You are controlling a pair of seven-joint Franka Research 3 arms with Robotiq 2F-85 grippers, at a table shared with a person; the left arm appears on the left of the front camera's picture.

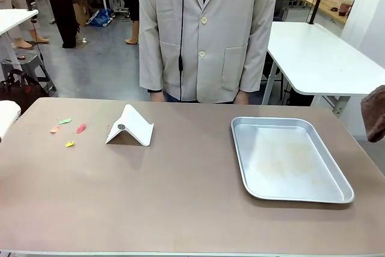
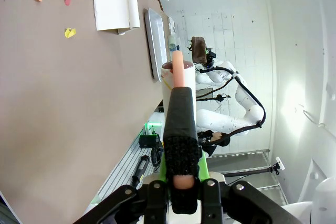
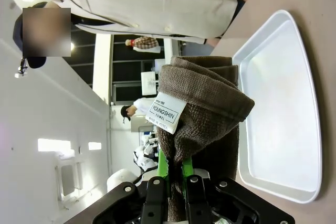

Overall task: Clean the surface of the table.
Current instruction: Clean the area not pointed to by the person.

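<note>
Table (image 1: 180,209), taupe top: not yet cleaned, judging by the litter.
- Near edge: bare.
- Toward far-left corner: coloured scraps (image 1: 80,127), white folded card (image 1: 129,127) beside them.
- Right edge: metal tray (image 1: 289,161).
- Left gripper (image 2: 181,187): clamped on black-sleeved tool (image 2: 181,129), aimed across from left edge.
- Right gripper (image 3: 173,177): pinching brown towel (image 3: 202,103), raised off right edge.

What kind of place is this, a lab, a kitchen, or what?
Most likely a robotics lab or open workshop: a white jointed robot arm stands beside the large taupe-brown table, white work tables sit on a grey floor behind, and a person in a pale coat waits opposite.
</note>
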